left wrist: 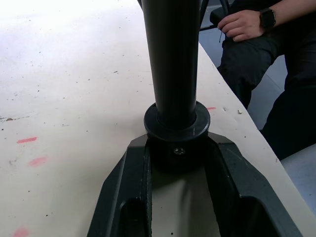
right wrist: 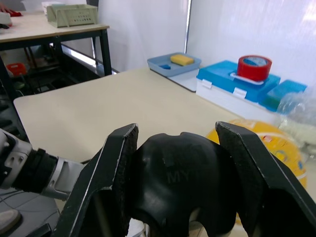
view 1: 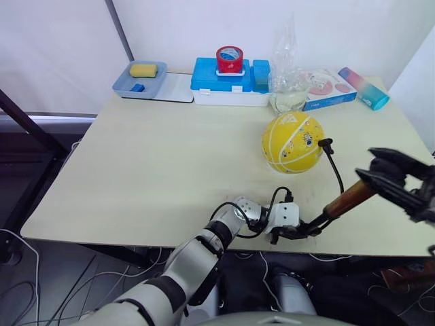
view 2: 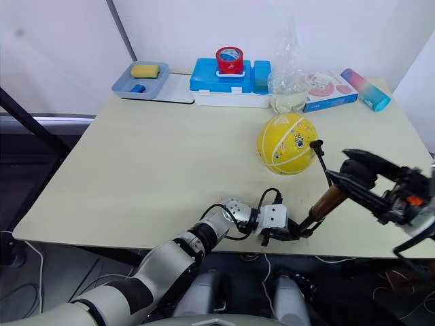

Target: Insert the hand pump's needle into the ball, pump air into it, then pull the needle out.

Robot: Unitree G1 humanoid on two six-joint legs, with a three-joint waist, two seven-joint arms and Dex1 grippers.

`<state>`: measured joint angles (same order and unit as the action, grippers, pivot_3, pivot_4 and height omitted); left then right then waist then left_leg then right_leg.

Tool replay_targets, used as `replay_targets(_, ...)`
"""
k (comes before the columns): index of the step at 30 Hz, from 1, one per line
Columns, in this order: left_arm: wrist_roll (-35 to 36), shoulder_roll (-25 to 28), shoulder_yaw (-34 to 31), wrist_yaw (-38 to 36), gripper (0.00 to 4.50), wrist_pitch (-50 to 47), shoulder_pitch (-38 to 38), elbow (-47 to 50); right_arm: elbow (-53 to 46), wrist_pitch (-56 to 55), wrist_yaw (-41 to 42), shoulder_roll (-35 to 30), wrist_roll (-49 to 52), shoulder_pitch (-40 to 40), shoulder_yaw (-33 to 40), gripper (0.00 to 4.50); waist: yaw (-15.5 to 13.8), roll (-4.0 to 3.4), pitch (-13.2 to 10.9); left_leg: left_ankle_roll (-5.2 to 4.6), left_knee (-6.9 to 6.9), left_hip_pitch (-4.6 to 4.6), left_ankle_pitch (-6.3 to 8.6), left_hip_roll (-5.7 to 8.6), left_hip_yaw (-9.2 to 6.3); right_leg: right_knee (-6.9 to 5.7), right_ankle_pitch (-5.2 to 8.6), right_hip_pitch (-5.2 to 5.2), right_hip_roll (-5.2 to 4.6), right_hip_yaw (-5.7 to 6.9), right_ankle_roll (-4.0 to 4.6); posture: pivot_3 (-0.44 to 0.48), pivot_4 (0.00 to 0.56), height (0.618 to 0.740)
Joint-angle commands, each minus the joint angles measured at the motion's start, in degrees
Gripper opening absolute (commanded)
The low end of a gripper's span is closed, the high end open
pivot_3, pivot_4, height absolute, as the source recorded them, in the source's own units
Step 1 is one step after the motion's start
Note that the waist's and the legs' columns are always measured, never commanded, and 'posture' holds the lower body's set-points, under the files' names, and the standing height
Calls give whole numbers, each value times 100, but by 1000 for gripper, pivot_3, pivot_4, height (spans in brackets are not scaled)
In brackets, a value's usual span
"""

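The ball (view 1: pixel 293 142) sits on the table (view 1: pixel 156 170), on the robot's right side, just in front of a clear plastic bag (view 1: pixel 288 75). It is yellow with white lines and small pictures on it.

The hand pump (view 1: pixel 343 201) leans at a slant near the front edge of the table, in front of the ball. Its low end is at the table edge and its top end points up toward the right.

The left gripper (view 1: pixel 293 232) holds the low end of the pump. In the left wrist view, its two black fingers (left wrist: pixel 123 197) squeeze the round black cap at the bottom of the pump from both sides.

The right gripper (view 2: pixel 350 178) holds the top of the pump. In the right wrist view, its two fingers (right wrist: pixel 113 182) are closed around the black handle (right wrist: pixel 180 182).

A thin black hose (view 1: pixel 334 163) goes up from the pump to the ball. Its black tip (view 1: pixel 325 143) touches the right side of the ball. The needle itself is too small to see, so I cannot tell how far it is in.

At the back of the table are a blue tray (view 1: pixel 136 85) with a yellow sponge (view 1: pixel 147 70), a blue box (view 1: pixel 228 80) with a roll of red tape (view 1: pixel 230 59) on top, and a pink and blue box (view 1: pixel 329 87).

A person's hand (left wrist: pixel 242 24) shows beside the table in the left wrist view.
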<state>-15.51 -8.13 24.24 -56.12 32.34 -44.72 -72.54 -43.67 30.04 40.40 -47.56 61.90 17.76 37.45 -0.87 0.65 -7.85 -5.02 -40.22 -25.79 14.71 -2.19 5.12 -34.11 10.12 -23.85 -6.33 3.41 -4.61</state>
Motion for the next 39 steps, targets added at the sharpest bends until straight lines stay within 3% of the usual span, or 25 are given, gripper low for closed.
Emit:
replay_targets(1, -258, -334, 154, 62, 1022, -179, 10, -243, 182, -377, 258, 230, -1018, 150, -801, 2012, -1, 7, 5, 0, 0, 1, 0, 0, -1, 0, 0, 1, 1, 1, 0, 0, 150, 739)
replay_targets(6, -251, -343, 151, 98, 1020, -164, 32, -240, 941, -1421, 391, 744, -2622, 277, -1867, 2012, 2, 10, 10, 0, 0, 4, 0, -2, -2, 0, 0, 3, 3, 2, -1, 0, 150, 739)
replay_targets(11, -221, -346, 122, 143, 1018, -157, 39, -229, 1217, -1835, 460, 1097, -2913, 213, -2254, 2012, 3, 4, 15, 1, 0, 6, 0, -2, -1, 0, 0, 4, 2, 2, -1, 0, 150, 739)
replay_targets(18, -252, -246, 152, 136, 1017, -97, 85, -219, 741, -1375, 549, 638, -2078, -36, -1537, 2012, 1, -4, 8, 1, 0, 5, 1, -3, -2, 0, -5, 4, 0, 3, 7, 0, 150, 739)
replay_targets(27, -277, -198, 192, 100, 1017, -71, 97, -225, 318, -138, 158, -547, 521, -557, 523, 2012, -6, -17, -2, 1, 0, 3, 1, -1, -2, 1, -5, 3, -1, 3, 6, 0, 150, 739)
replay_targets(31, -278, -203, 194, 95, 1017, -73, 73, -227, 433, 354, 72, -1004, 1174, -719, 1109, 2012, -8, -12, -12, 1, 0, -1, 1, 2, -1, 2, -5, 2, -4, 2, 6, 0, 150, 739)
replay_targets(36, -276, -206, 189, 105, 1016, -86, 41, -232, 413, 610, 8, -1073, 1292, -780, 1174, 2012, -7, -10, -14, 0, 0, -4, 0, 0, -3, 5, -6, 1, -1, 4, 8, 0, 150, 739)
replay_targets(39, -278, -209, 191, 116, 1016, -88, 35, -232, 281, 469, 332, -825, 427, -427, 615, 2012, -6, -6, -13, 0, 0, -4, 0, 0, -3, 5, -5, 2, -1, 4, 7, 0, 150, 739)
